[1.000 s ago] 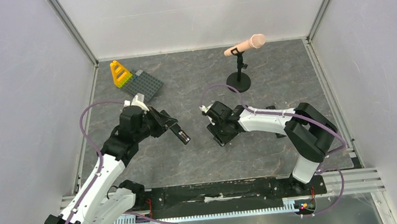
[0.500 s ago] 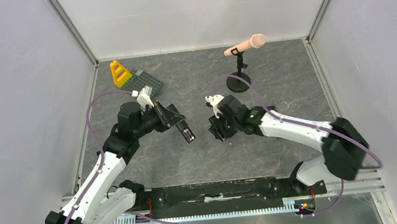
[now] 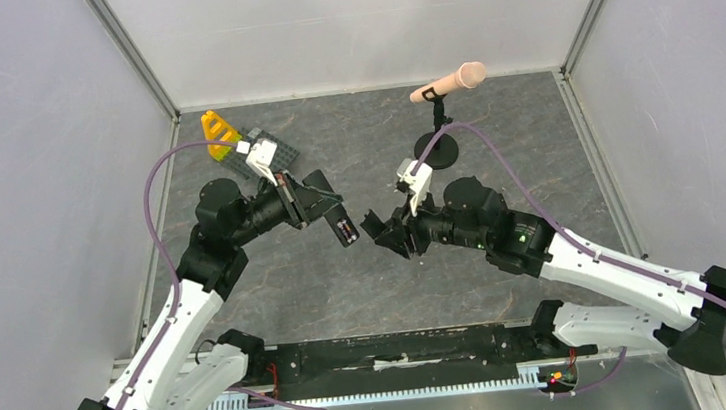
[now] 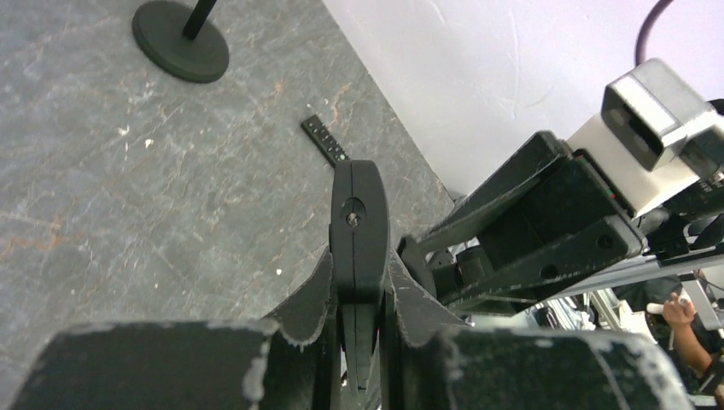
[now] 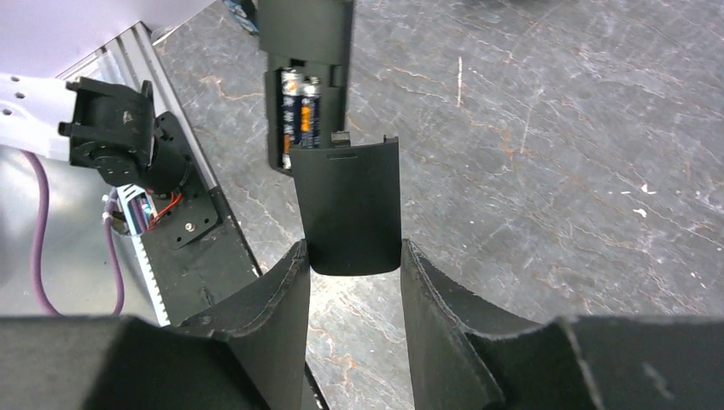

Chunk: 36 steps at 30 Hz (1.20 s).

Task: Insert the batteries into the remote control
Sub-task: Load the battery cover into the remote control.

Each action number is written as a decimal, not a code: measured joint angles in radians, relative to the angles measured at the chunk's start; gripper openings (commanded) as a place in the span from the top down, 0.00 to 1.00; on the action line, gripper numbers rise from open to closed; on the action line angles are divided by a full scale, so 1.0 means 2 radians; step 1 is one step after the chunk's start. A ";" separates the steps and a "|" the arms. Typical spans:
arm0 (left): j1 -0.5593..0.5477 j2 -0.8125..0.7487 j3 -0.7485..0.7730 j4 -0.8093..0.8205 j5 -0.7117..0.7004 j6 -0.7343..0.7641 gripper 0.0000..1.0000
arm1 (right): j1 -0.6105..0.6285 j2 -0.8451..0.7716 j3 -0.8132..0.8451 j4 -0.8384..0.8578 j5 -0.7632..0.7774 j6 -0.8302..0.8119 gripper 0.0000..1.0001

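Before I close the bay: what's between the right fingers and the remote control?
Only the battery cover, pinched by the right fingers. Its far edge is at the remote control's open bay, where two batteries sit. The right wrist view shows it.

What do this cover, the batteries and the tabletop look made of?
Battery cover: matt black plastic, probably; smooth moulded edge with a latch slot. Batteries: likely metal cells in glossy printed wrap, orange band. Tabletop: grey stone-look surface, veined; real material unclear.

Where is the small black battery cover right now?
In the right wrist view, the flat black plastic battery cover is held in the right gripper, its far edge by the open battery bay of the slim black remote control that the left gripper holds.
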 measured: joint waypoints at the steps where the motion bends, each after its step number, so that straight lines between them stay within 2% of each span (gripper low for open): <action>1: -0.002 0.000 0.002 0.006 0.000 0.003 0.98 | 0.008 0.000 0.001 0.000 0.003 -0.001 0.80; 15: -0.029 -0.027 0.003 0.038 -0.029 0.028 0.98 | 0.086 0.059 0.088 -0.044 0.103 0.016 0.82; 24: -0.030 -0.027 0.003 0.036 -0.043 0.038 0.98 | 0.092 0.088 0.109 -0.063 0.145 0.041 0.82; 36: -0.033 -0.027 0.003 0.034 -0.054 0.038 0.98 | 0.093 0.100 0.114 -0.062 0.149 0.050 0.82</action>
